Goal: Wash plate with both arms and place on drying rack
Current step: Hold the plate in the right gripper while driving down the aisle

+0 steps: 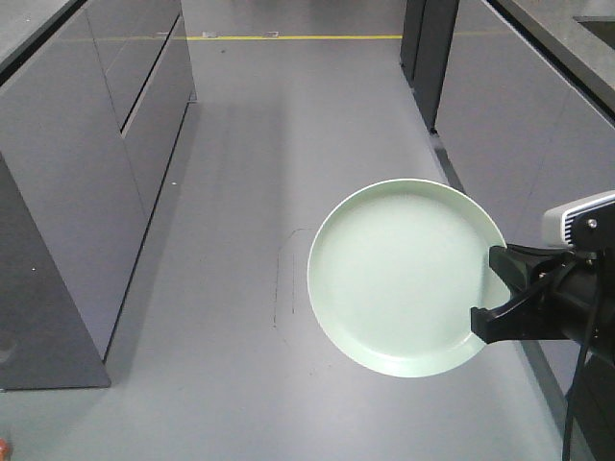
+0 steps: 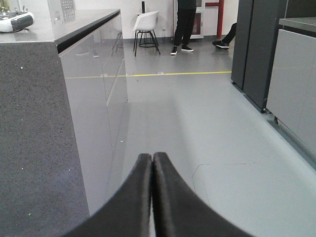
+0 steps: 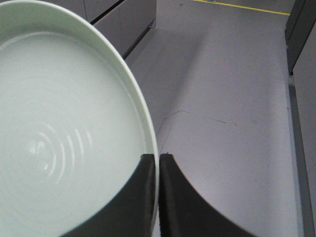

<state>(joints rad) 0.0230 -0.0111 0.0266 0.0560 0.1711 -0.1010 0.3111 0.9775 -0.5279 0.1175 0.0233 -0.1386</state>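
Right gripper (image 1: 490, 288) is clamping the right rim of the plate (image 1: 404, 274) and holding it in the air, well to the right of the grey cabinet (image 1: 58, 240). Left gripper (image 2: 152, 160) is sitting clenched on nothing, fingertips touching, just beside that cabinet.

Our right gripper (image 1: 485, 289) has 2 black angular fingers, a light grey module (image 1: 577, 219) and a black cable (image 1: 574, 408); our left gripper (image 2: 152, 157) shows 2 smooth black fingers.
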